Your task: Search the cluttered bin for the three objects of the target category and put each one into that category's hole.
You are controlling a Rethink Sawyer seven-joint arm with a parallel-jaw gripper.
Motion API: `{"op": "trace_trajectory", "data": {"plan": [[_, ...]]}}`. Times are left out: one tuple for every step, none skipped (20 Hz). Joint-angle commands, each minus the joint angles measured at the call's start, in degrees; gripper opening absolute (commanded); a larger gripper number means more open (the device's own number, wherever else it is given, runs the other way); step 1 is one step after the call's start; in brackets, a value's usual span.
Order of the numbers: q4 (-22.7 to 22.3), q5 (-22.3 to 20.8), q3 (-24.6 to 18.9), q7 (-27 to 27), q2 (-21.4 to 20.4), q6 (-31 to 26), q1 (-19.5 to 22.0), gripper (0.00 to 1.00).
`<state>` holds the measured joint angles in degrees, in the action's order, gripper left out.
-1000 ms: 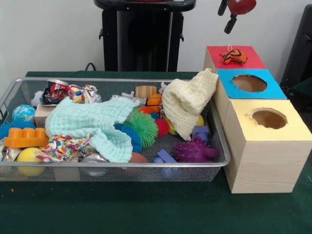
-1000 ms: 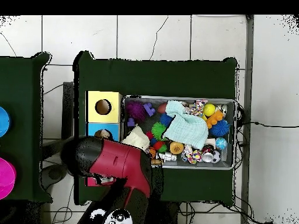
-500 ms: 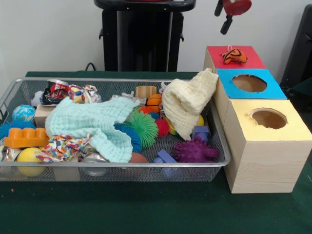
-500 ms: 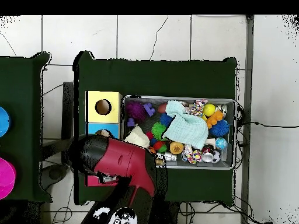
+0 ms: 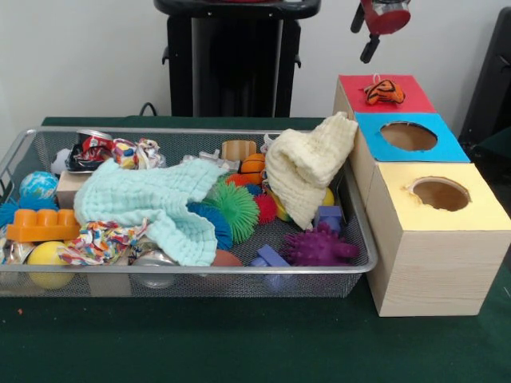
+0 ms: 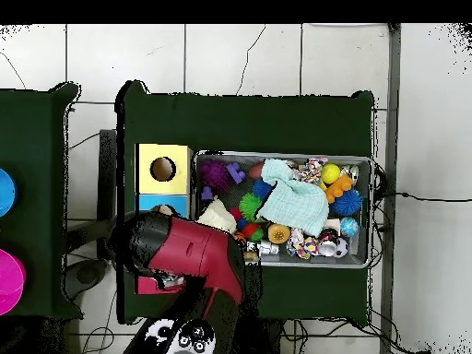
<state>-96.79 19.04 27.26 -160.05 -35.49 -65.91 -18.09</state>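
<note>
Front view: the claw [image 5: 370, 36] hangs at the top edge, high above the red-topped box [image 5: 386, 92], and compared with a second ago it has slid a little to the left and its red body sits slightly lower, partly cut by the frame; only a couple of dark prongs show under it, so I cannot tell how wide it stands or whether it carries anything. A small orange tiger toy [image 5: 384, 92] lies on the red top, where it lay before. Beside that box stand the blue-topped box [image 5: 408, 137] and the yellow-topped box [image 5: 438, 195], each with a round hole, all unchanged. The wire bin [image 5: 192, 271] on the green tabletop [image 5: 239, 343] holds the same clutter: a mint cloth [image 5: 156, 203] spread over the middle, a cream cloth [image 5: 307, 163] draped at the bin's right end against the boxes, a green spiky ball [image 5: 233, 209], a purple spiky toy [image 5: 318, 246], an orange block [image 5: 41, 226] and a yellow ball [image 5: 48, 257]; nothing there has shifted. Overhead view: the red arm [image 6: 189, 263] covers the red-topped box and most of the blue one, and it has swung slightly towards the bin since the earlier frame; the claw itself is hidden beneath it. The yellow-topped box and the bin's contents lie as they did.
</note>
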Motion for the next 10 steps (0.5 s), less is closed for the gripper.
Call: {"op": "trace_trajectory", "data": {"plan": [[1.2,2.5,-6.2,-9.7,4.2,5.1,0.5,1.0],[1.3,2.9,-6.3,-10.2,4.7,5.6,0.3,1.0],[1.6,3.1,-6.3,-10.8,5.1,5.9,0.0,1.0],[1.9,3.5,-6.4,-11.3,5.8,6.4,-0.2,1.0],[2.0,3.9,-6.5,-11.8,6.3,7.0,-0.4,1.0],[1.9,4.4,-6.7,-12.0,6.9,8.1,-0.5,1.0],[1.9,4.6,-6.7,-12.2,7.5,9.3,-0.8,1.0],[1.8,5.1,-6.9,-12.3,8.1,10.2,-0.9,1.0],[1.9,5.5,-6.9,-12.9,8.5,10.7,-1.2,1.0],[2.4,5.6,-6.7,-13.4,8.9,10.7,-1.6,1.0]]}}
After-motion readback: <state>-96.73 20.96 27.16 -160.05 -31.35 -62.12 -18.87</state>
